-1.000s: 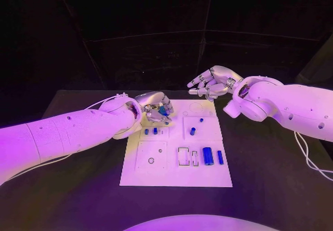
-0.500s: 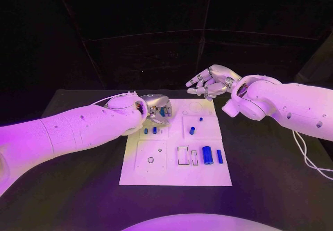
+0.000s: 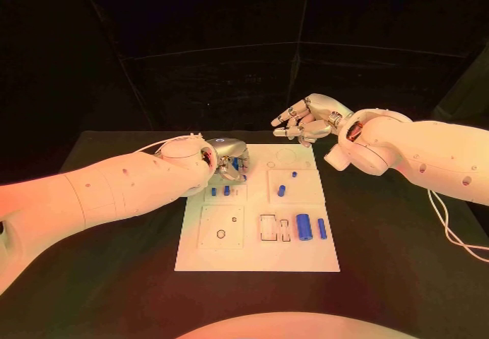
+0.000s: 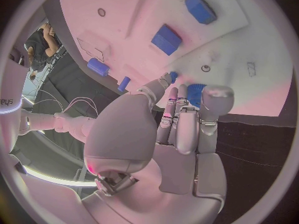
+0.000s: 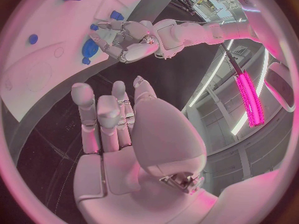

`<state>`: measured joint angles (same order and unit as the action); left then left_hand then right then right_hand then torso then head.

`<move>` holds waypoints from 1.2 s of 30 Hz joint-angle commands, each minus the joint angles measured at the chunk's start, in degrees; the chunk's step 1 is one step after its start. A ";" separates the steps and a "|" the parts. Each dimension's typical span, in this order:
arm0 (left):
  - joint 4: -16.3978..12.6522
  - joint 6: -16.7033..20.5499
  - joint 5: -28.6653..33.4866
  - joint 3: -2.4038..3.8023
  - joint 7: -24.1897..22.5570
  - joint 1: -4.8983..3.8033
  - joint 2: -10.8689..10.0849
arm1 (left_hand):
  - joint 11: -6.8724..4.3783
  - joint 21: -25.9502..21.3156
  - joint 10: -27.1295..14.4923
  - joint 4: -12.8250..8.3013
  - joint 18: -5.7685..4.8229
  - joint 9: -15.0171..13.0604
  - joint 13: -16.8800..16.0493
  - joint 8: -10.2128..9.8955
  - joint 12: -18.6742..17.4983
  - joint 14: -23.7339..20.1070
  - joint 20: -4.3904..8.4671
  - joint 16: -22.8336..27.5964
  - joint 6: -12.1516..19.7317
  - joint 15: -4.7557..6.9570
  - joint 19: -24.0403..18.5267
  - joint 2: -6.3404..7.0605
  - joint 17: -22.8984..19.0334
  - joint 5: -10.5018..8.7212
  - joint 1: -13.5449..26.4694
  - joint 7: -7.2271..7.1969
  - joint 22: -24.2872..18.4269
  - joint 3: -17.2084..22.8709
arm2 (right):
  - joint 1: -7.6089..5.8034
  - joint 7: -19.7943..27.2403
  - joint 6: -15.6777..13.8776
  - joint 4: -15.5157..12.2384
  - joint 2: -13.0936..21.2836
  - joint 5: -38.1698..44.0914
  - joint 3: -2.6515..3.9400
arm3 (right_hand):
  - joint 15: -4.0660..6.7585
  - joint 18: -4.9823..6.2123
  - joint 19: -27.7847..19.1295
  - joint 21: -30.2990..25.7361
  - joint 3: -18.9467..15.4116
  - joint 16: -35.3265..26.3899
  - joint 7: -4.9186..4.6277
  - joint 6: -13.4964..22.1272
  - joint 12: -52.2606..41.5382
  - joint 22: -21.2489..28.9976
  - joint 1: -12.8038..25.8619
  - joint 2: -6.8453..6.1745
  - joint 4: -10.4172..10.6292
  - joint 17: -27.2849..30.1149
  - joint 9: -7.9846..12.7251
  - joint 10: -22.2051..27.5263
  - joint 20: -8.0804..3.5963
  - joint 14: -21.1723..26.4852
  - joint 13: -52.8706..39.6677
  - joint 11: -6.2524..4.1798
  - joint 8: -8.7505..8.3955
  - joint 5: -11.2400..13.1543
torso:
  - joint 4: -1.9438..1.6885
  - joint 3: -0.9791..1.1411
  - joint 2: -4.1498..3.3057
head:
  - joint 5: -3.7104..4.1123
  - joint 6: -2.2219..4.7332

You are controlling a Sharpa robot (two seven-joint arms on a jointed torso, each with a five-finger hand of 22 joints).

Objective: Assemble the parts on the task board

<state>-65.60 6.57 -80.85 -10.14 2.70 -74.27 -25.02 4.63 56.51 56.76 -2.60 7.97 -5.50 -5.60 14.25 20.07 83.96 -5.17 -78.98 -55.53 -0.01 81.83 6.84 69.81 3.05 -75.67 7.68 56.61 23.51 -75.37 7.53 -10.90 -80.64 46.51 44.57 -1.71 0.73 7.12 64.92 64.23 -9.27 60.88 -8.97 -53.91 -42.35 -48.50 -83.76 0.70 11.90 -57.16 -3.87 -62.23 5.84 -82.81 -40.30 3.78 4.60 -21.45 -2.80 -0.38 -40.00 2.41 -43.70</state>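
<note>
Left hand fingers clamped on round blue toothed part over white rectangular task board; right hand fingers loosely apart, empty, above board's far edge.

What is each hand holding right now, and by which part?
The left hand pinches a round blue part by its edge, at its fingertips over the task board. The right hand holds nothing, its fingers loosely curled.

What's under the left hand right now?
Under the left hand lies the task board's far-left corner, with a blue part at its fingers. Whether it is gripped is hidden.
</note>
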 commanded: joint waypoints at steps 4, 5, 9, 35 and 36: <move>0.46 -1.78 -0.70 0.04 -0.41 0.12 0.34 | -0.03 0.97 0.76 -0.01 -1.03 0.17 0.34 -0.55 -0.41 1.77 0.03 -0.28 -0.56 0.43 0.47 0.15 -0.29 -0.02 -0.06 0.02 0.87 0.48 | -0.10 0.50 -0.08 -0.06 -0.08 -0.21 0.04 | -0.13 1.14 -0.24 -0.14 0.10 -0.16 0.12 0.21 0.37 -0.06 0.05 0.49 0.35 -0.07 -0.04 0.18 -0.07 0.21 0.05 -0.07 0.27 -0.22 | -0.07 0.00 0.00 | 0.06 -0.07; 0.50 -1.78 -0.70 0.04 -0.44 0.14 0.36 | -0.04 1.13 0.82 -0.01 -1.06 0.20 0.38 -0.59 -0.44 1.77 0.04 -0.27 -0.58 0.44 0.51 0.17 -0.31 -0.02 -0.04 0.02 1.03 0.51 | -0.10 0.50 -0.07 -0.05 -0.08 -0.21 0.04 | -0.13 1.14 -0.24 -0.14 0.10 -0.16 0.12 0.21 0.37 -0.06 0.05 0.49 0.35 -0.07 -0.04 0.18 -0.07 0.21 0.05 -0.07 0.27 -0.22 | -0.06 0.00 0.00 | 0.06 -0.07; 0.77 -1.89 -0.70 0.03 -0.40 0.25 0.54 | -0.06 1.60 1.05 -0.05 -1.16 0.31 0.54 -0.82 -0.58 1.77 0.06 -0.27 -0.57 0.46 0.64 0.26 -0.39 -0.02 0.02 0.03 1.52 0.66 | -0.10 0.48 -0.09 -0.11 -0.05 -0.21 0.04 | -0.13 1.14 -0.24 -0.14 0.10 -0.16 0.12 0.21 0.37 -0.06 0.05 0.49 0.35 -0.07 -0.04 0.18 -0.07 0.21 0.05 -0.07 0.27 -0.22 | -0.04 -0.01 -0.01 | 0.08 -0.07; 2.64 -1.48 -0.69 0.02 -1.33 0.76 1.79 | -0.88 6.56 6.29 -1.38 -2.09 0.93 1.73 -2.15 -2.76 1.97 0.62 -0.74 -4.23 1.14 1.59 -1.02 -0.65 -0.05 -0.53 -0.39 6.81 5.30 | -0.10 0.53 -0.06 -0.26 -0.15 -0.21 0.04 | -0.13 1.14 -0.23 -0.16 0.12 -0.14 0.13 0.19 0.37 -0.05 -0.01 0.52 0.35 -0.12 -0.04 0.16 -0.08 0.18 0.09 -0.07 0.29 -0.24 | -0.04 0.03 0.06 | 0.24 -0.30; 2.71 -1.36 -0.69 0.02 -1.31 0.77 1.79 | -0.88 6.71 6.56 -1.53 -2.12 0.94 1.73 -2.20 -2.92 1.98 0.64 -0.75 -4.44 1.15 1.62 -1.06 -0.68 -0.04 -0.61 -0.35 6.97 5.55 | -0.10 0.53 -0.06 -0.26 -0.15 -0.21 0.04 | -0.12 1.15 -0.22 -0.17 0.14 -0.13 0.14 0.17 0.36 -0.04 -0.05 0.55 0.35 -0.15 -0.05 0.15 -0.08 0.17 0.12 -0.08 0.30 -0.26 | -0.04 0.02 0.04 | 0.23 -0.28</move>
<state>-63.05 5.49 -81.25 -10.01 1.62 -73.65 -23.25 3.68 63.08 62.98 -4.26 6.52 -4.56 -3.87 12.25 17.36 83.96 -4.51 -79.37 -59.60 0.83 82.90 6.20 69.19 3.05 -76.31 7.27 63.52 28.79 -75.37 7.54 -10.90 -80.74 46.41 44.57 -1.71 0.73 7.12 64.92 64.23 -9.27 60.88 -8.96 -53.91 -42.35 -48.51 -83.76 0.70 11.90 -57.24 -3.87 -62.23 5.84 -82.81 -40.23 3.79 4.60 -21.45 -2.82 -0.35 -39.96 2.70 -44.02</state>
